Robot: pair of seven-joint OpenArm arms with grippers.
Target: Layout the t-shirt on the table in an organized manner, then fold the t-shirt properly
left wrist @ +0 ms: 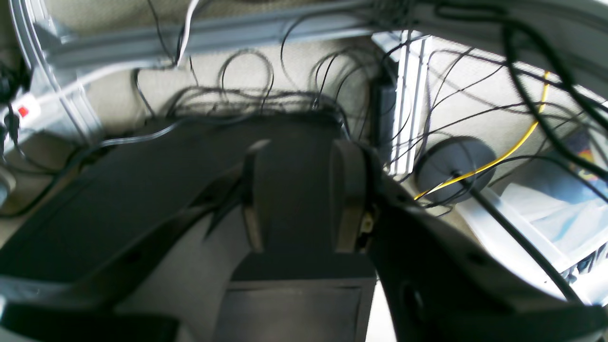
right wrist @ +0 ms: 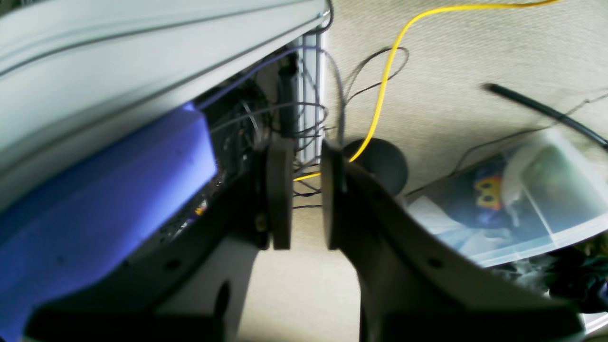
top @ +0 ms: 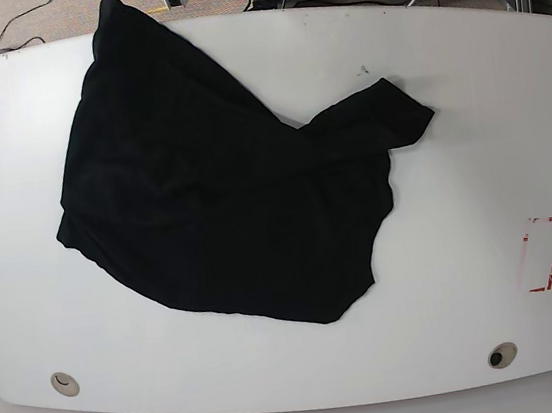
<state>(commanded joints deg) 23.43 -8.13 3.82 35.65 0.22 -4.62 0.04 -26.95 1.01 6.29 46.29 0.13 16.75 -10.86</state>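
No readable text anywhere.

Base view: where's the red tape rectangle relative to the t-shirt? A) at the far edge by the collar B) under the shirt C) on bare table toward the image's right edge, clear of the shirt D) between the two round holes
C: the red tape rectangle sits on bare table near the right edge, apart from the t-shirt.

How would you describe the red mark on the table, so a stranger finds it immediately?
Start from the white table and the black t-shirt across its middle. Look toward the base view's right edge: a small red tape rectangle, above a round hole. It is the only coloured mark.
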